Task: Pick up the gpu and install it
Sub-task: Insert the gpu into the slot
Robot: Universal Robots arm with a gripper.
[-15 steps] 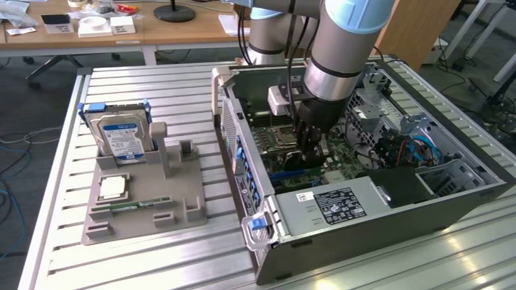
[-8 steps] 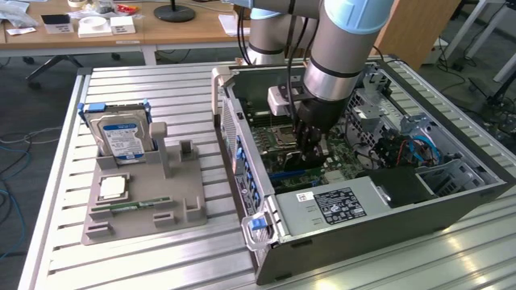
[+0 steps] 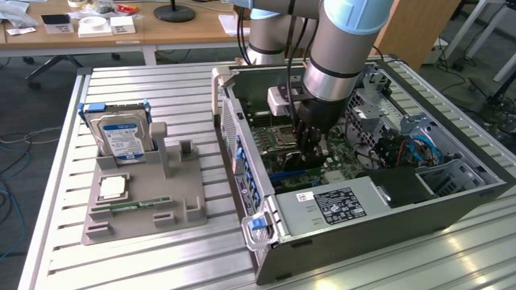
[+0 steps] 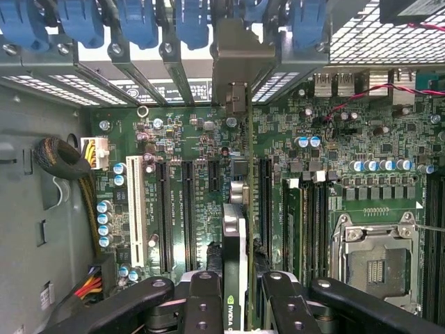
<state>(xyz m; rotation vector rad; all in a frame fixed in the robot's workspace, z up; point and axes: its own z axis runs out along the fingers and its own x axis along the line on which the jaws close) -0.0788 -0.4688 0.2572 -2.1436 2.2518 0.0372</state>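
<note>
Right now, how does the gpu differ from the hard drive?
The gpu is inside the case, over the motherboard; the hard drive stands outside, in the gray holder. The gpu is clamped in the end effector; the hard drive stands free. The gpu is dark and thin, seen edge-on; the hard drive shows a blue-white label. Both stand on edge.

Wooden desks [image 3: 177, 33] stand beyond the far edge of a slatted aluminium worktable [image 3: 153, 90]; loose cables [image 3: 18, 140] trail across the grey carpet [image 3: 36, 103].
</note>
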